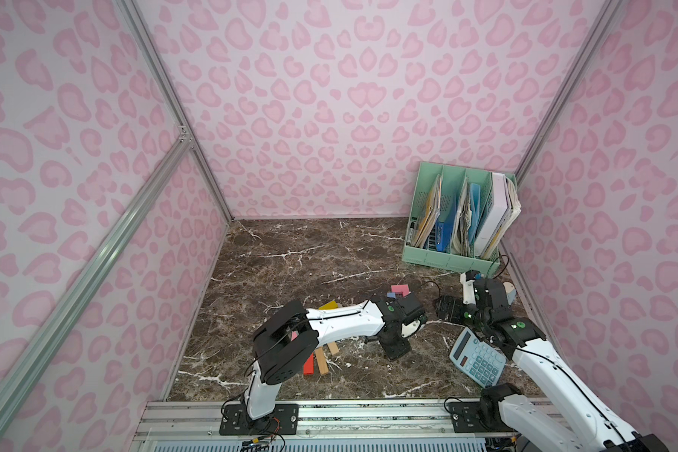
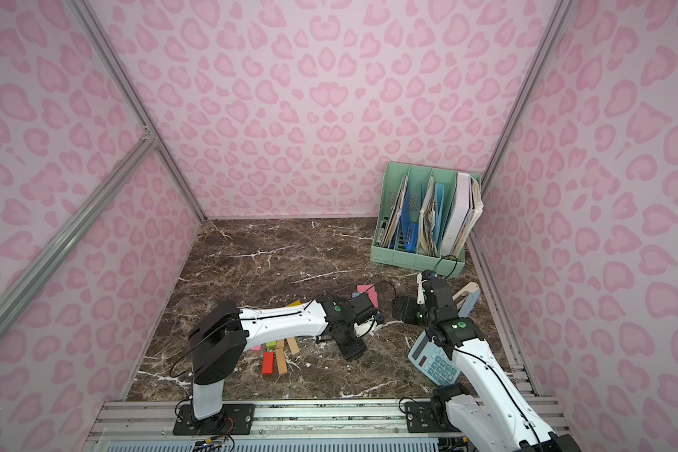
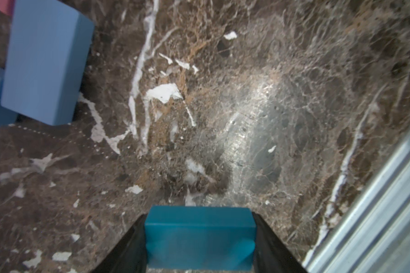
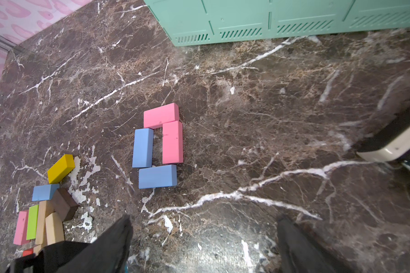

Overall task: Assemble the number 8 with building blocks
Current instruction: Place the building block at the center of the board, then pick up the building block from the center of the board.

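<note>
building blocks (image 4: 142,147): four lie flat on the desk (image 4: 258,123) as one closed loop (image 4: 172,142), two pink, two light blue, ends close or touching. judged about half done; the second loop of the 8 is not yet laid. left fingers (image 3: 128,250) clench a teal block (image 3: 199,236) near the loop. right fingers (image 4: 109,241) stand released and empty. spare pile (image 4: 50,212) lies well apart. in both top views the left arm (image 1: 341,319) hides most of the loop; the pile count is uncertain.

Both top views high over the marble table (image 1: 290,254); both wrist cameras close above its building blocks (image 4: 172,141).
</note>
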Robot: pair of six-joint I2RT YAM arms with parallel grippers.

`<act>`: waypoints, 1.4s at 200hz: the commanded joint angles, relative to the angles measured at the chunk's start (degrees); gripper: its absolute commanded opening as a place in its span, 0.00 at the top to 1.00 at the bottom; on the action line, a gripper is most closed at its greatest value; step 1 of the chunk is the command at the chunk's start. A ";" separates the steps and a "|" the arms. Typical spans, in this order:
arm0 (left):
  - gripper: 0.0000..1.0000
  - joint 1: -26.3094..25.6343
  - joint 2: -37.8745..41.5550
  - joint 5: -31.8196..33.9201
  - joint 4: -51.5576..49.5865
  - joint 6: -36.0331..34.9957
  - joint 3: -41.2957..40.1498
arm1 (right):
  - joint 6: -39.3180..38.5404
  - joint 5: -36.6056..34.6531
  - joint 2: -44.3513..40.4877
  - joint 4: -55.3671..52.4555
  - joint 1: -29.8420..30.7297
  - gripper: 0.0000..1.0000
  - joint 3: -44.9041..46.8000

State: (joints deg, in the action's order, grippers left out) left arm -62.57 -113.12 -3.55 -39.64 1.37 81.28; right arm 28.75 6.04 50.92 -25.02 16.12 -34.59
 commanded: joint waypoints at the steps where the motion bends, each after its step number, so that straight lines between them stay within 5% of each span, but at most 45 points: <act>1: 0.42 -0.28 -1.60 1.09 -1.73 -1.27 0.55 | 0.25 0.72 0.06 0.46 0.05 0.04 0.20; 67: 0.28 -0.41 -3.76 1.10 -1.53 -1.63 0.24 | 0.54 0.11 0.00 0.24 -0.09 0.04 0.39; 97: 0.02 -0.36 -1.93 2.56 -0.55 -1.03 -0.99 | 0.43 0.01 -0.38 0.22 -0.09 0.03 0.26; 171: 0.02 1.34 17.75 8.11 5.97 4.24 -10.66 | -1.95 5.40 -2.54 1.88 1.26 0.03 -1.08; 230: 0.01 9.76 37.43 14.23 7.40 9.13 -18.87 | -2.57 -3.66 6.60 2.70 21.11 0.06 -4.19; 280: 0.02 16.12 45.92 16.24 2.14 12.87 -19.31 | -1.48 -8.34 17.75 3.57 35.40 0.18 -5.93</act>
State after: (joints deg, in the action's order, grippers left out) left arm -48.07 -69.43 11.03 -34.35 12.01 61.30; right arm 26.79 1.37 64.99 -22.09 47.42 -39.79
